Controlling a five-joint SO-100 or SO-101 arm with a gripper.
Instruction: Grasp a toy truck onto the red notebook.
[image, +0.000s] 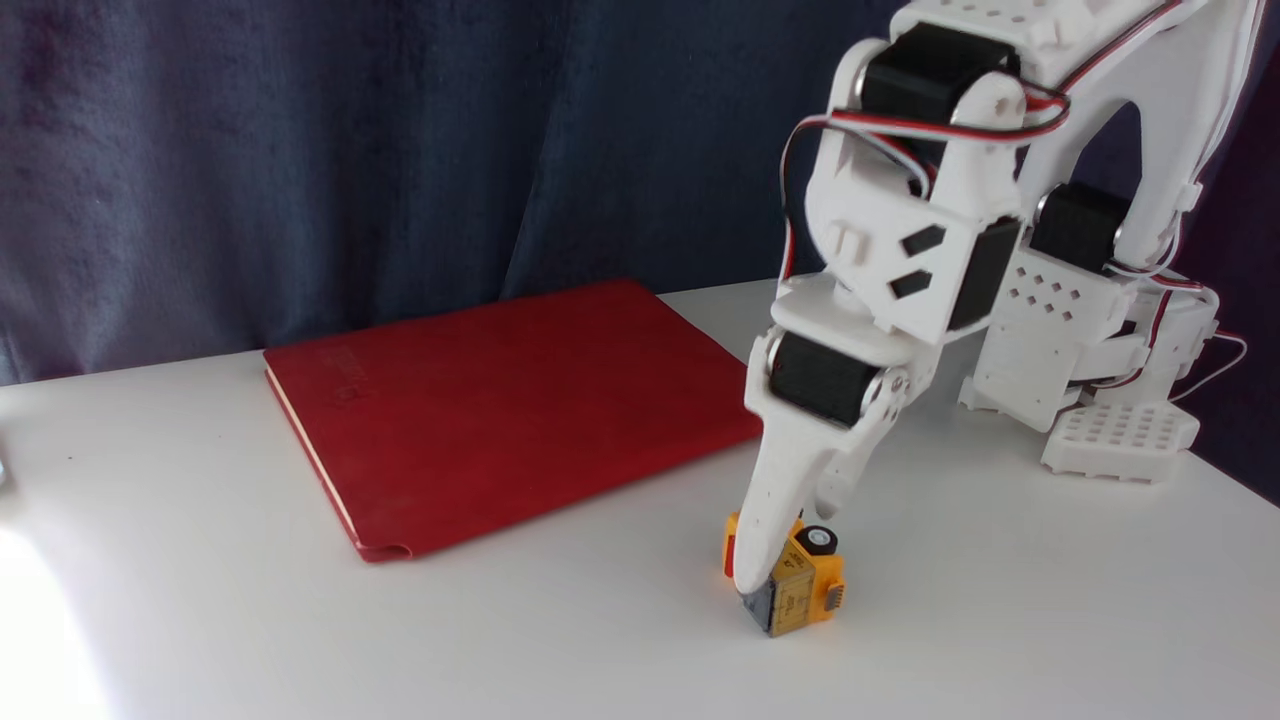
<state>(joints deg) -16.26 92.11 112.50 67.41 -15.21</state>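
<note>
white plastic gripper (785, 560) is reaching down in the lower centre-right of the fixed view, its fingers (765, 530) closing around the toy truck (800, 590), which is lying tipped with a wheel facing up on the white table (1000, 620). the red notebook (500, 410) is lying flat left of centre, apart from the truck, before a dark blue curtain (350, 150) filling the upper left
</note>
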